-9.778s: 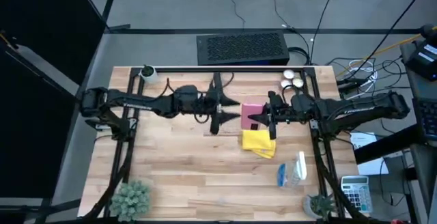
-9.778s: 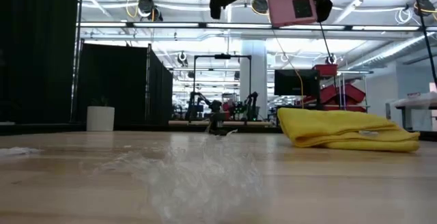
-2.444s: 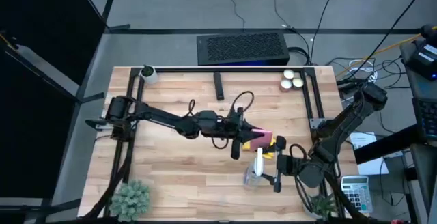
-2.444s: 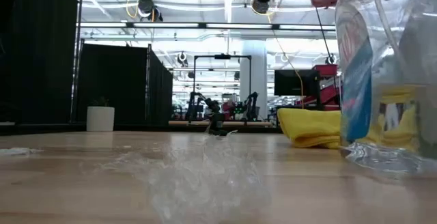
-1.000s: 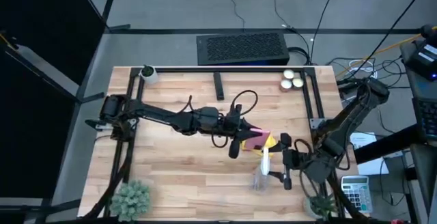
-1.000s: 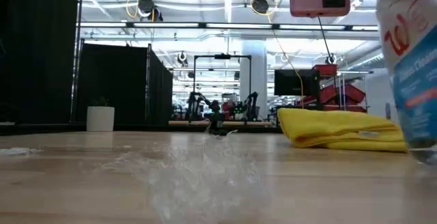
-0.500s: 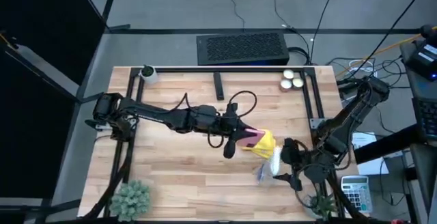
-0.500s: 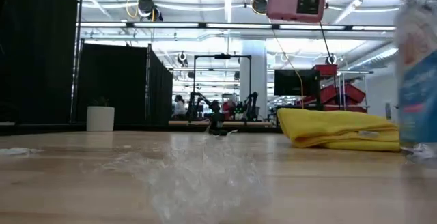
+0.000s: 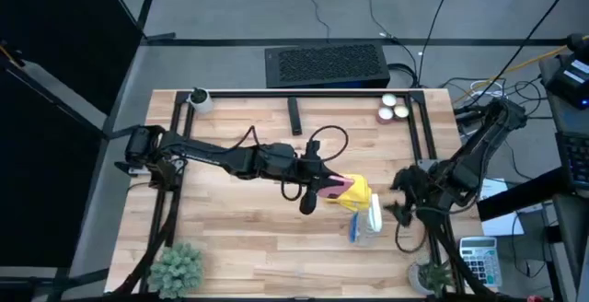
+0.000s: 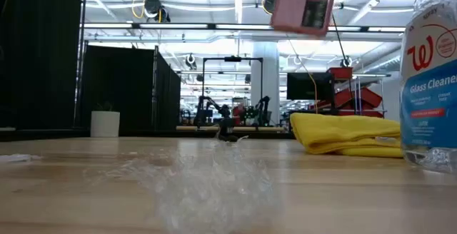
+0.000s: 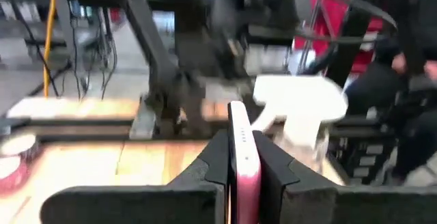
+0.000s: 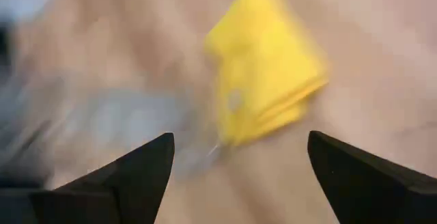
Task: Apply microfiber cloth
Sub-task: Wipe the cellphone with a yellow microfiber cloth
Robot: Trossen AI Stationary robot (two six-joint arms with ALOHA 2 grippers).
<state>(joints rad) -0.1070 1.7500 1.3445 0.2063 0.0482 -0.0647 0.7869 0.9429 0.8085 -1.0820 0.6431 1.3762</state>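
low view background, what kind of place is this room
Probably a robotics lab or workshop hall. Beyond the wooden table stand black curtain partitions, overhead ceiling lights on truss rails, and another small dark robot arm rig on a far bench.

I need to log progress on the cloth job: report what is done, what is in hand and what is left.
Done: the glass cleaner bottle stands on the table beside the microfiber cloth, with the right gripper open and clear of it.

In hand: the left gripper holds the pink phone edge-on between its fingers, raised above the table.

Left: the cloth lies folded and untouched; it must be picked up and wiped over the phone.
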